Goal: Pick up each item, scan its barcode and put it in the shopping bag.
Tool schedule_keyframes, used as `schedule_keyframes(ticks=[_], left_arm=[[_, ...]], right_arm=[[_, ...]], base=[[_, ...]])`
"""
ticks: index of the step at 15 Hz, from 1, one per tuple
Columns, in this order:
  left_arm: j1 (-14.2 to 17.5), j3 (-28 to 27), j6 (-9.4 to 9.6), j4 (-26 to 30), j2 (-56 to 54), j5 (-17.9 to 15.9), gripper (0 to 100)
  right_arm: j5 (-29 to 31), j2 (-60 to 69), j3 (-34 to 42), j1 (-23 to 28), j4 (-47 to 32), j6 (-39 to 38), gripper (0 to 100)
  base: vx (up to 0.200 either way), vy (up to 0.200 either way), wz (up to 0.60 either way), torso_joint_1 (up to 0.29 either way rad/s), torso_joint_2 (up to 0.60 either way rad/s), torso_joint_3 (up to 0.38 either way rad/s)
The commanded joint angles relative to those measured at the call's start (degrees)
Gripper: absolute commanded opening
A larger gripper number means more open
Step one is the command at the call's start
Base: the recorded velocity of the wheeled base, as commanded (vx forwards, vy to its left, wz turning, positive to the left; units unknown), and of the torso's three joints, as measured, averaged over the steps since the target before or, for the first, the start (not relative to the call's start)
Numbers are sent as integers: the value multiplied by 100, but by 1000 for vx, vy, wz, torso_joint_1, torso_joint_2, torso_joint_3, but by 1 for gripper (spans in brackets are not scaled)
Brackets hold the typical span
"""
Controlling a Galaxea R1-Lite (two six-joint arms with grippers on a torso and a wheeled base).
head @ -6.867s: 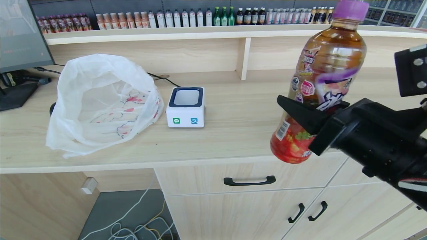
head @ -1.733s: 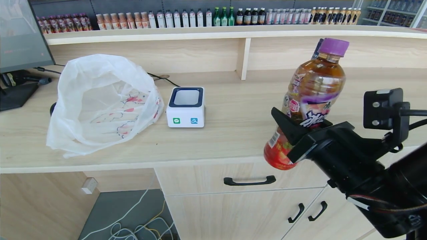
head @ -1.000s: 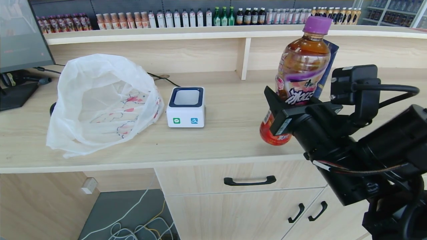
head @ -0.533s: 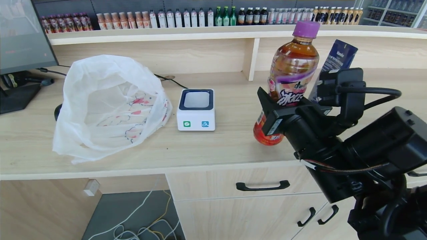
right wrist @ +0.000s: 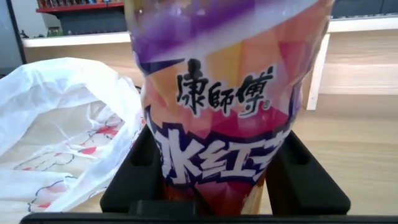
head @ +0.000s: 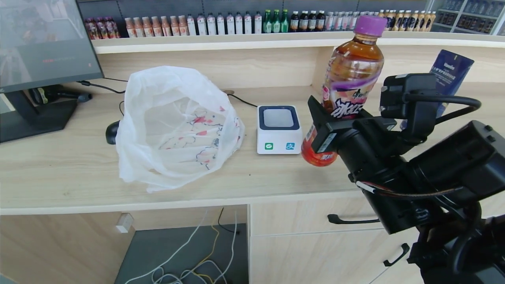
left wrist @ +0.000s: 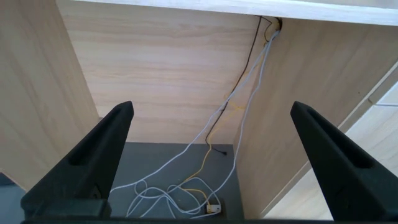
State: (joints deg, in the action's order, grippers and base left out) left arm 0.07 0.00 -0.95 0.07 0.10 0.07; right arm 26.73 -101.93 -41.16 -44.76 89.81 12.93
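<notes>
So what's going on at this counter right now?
The right gripper holds a purple-capped bottle upright, close beside the scanner on the counter, on its right. The white shopping bag sits open on the scanner's other side. The left gripper hangs open and empty below the counter.

From the head: looking forward and down over counter point(head: 71, 169), shopping bag point(head: 177, 126), scanner point(head: 279, 128), middle range. From the right wrist: hard against bottle point(right wrist: 227, 93), facing across counter toward shopping bag; both shared with head view. From the left wrist: low, facing under counter at cables point(left wrist: 177, 191), likewise shared.
</notes>
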Motion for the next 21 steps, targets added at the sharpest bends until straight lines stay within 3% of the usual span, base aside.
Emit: schedule_keyframes(ticks=[1, 8, 15, 21], left_arm=[[1, 0, 25, -7, -1, 1, 100], [1, 0, 16, -7, -1, 1, 100], [1, 0, 16, -7, -1, 1, 100], [1, 0, 16, -7, -1, 1, 100]], right_arm=[[86, 32, -59, -6, 19, 16, 0], [262, 155, -305, 99, 10, 1141, 0], [209, 68, -534, 135, -60, 1625, 0], [-379, 68, -1158, 214, -1053, 1704, 0]], base=[[0, 0, 0, 0, 0, 0], [0, 0, 0, 0, 0, 0], [0, 0, 0, 0, 0, 0], [0, 0, 0, 0, 0, 0]])
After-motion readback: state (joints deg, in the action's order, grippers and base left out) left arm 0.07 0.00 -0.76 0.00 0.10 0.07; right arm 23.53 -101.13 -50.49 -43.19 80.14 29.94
